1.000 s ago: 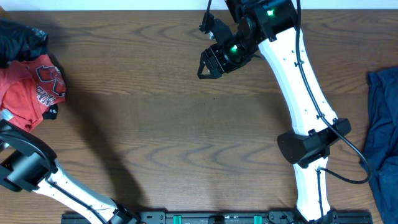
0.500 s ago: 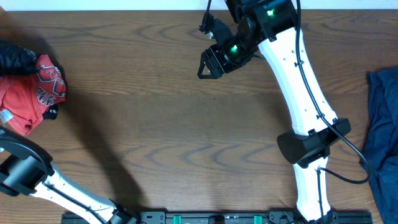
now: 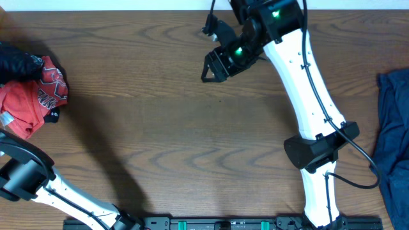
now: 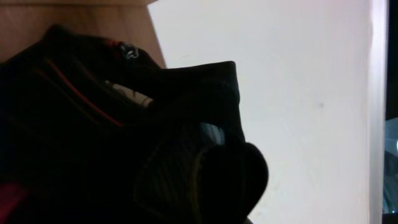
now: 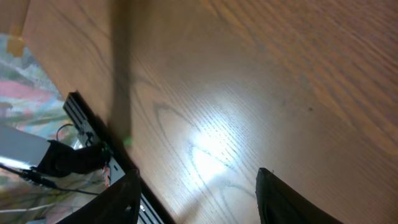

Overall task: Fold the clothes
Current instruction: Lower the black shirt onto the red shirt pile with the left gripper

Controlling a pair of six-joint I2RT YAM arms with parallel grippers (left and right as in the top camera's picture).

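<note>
Putting-down stage I reckon: left gripper [image 4: 208, 177] looks clamped shut on the black orange-lined fabric jersey [image 3: 16, 61] bunched at the brown wooden table's [image 3: 192, 140] 9 o'clock, right gripper [image 3: 213, 66] hangs open and empty near 12, next it needs letting go on the pile at the left edge.

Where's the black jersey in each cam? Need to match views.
Overhead: black jersey at the far left edge, touching the top of a red garment.
Left wrist: jersey fills the left and lower frame, close up.
Right wrist: not in it.
Shared landmark: the wooden table, only a strip at top left in the left wrist view.
</note>
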